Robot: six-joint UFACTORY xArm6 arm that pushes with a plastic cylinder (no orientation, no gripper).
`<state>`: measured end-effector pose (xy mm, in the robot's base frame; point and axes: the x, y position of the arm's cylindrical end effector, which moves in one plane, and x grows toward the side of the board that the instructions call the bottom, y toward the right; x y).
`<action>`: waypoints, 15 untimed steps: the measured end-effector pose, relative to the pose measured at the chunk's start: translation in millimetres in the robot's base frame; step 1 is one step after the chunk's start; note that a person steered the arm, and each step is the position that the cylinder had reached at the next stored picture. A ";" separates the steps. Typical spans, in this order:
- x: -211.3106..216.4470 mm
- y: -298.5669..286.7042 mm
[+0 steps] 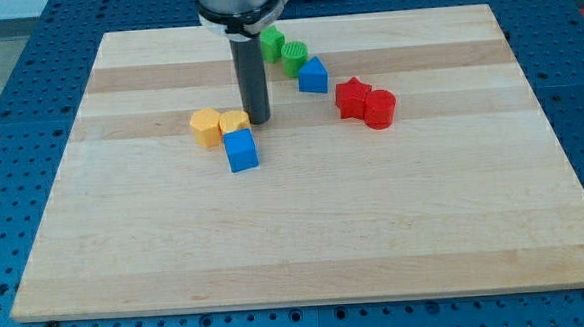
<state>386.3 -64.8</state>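
Note:
My dark rod comes down from the view's top and my tip (258, 120) rests on the wooden board, touching or nearly touching the right side of a yellow block (234, 122). A second yellow block (206, 127) sits just left of that one. A blue cube (241, 150) lies directly below the yellow pair, close to my tip's lower left. Up and to the right stand a blue block (312, 75) and two green blocks (272, 42) (294, 57). Farther right are a red star-shaped block (351, 97) and a red round block (379, 109), touching each other.
The wooden board (306, 233) lies on a blue perforated table (8, 88). The arm's grey body (239, 6) hangs over the board's top edge, partly hiding the green block behind the rod.

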 end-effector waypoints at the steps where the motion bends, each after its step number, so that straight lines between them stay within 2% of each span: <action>1: 0.0 -4.5; 3: -1.3 -3.7; 4: -0.9 22.1; 5: 28.8 52.5; 6: 81.6 66.9; 7: 117.7 31.3; 8: 113.7 -54.9; 9: 112.6 -110.1; 11: 106.5 -36.5; 12: 99.1 -18.6; 14: 97.1 -92.8; 15: 77.0 -74.9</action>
<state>463.3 -139.8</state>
